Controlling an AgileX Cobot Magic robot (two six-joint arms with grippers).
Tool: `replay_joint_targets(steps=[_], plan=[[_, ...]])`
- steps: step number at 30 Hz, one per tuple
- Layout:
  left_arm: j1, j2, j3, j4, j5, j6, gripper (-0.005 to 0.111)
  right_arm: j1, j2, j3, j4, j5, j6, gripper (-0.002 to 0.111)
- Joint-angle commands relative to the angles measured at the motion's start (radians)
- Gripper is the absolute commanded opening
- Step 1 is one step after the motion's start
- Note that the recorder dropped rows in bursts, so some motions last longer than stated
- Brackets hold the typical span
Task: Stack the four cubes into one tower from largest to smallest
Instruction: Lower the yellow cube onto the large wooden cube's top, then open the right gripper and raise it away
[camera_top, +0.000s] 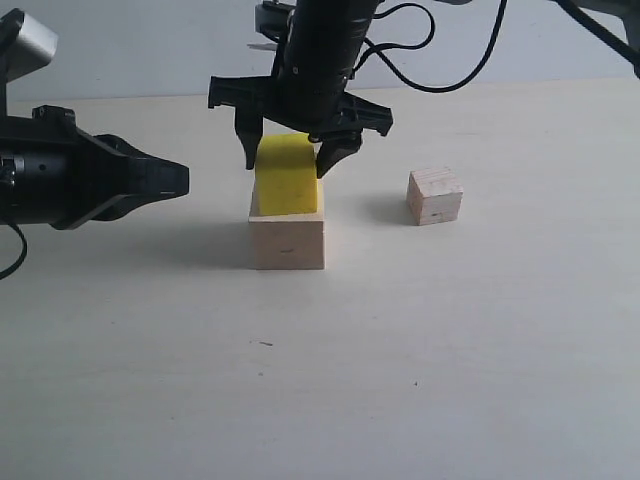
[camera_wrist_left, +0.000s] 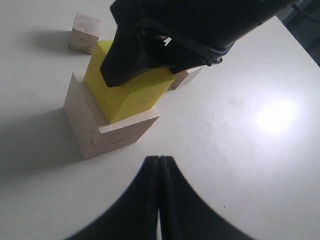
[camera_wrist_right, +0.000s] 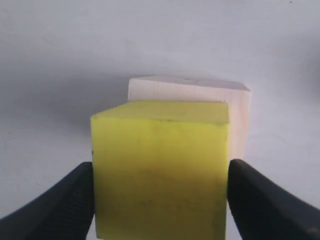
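Exterior view: three cubes. One yellow cube (camera_top: 287, 180) sits atop one large pale cube (camera_top: 288, 242); one lone pale cube (camera_top: 434, 196) stands apart.
Left wrist view: four cubes, including two smaller pale cubes (camera_wrist_left: 85, 32); left gripper (camera_wrist_left: 160, 165) pinched together.
Right wrist view: two cubes; right gripper (camera_wrist_right: 160, 195) flanks the yellow cube, grip unclear.

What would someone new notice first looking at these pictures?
A bright yellow cube sits on the large pale wooden cube at centre, with the right end effector straddling it from above. A smaller wooden cube stands alone to their right in the exterior view, and the left end effector hangs shut far left.
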Motion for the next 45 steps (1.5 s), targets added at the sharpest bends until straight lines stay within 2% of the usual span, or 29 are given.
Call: replay_joint_targets(steps=[1,9,45], plan=[[-0.007,-0.007,0.003,-0.004,0.006,0.004,0.000,0.000,-0.003,0.001,0.008,-0.012,0.000,0.070],[-0.007,-0.007,0.003,-0.004,0.006,0.005,0.000,0.000,-0.003,0.001,-0.021,0.002,0.079,0.070],[-0.007,-0.007,0.003,-0.004,-0.003,0.007,0.000,0.000,-0.044,0.001,0.016,-0.030,0.079,0.073]])
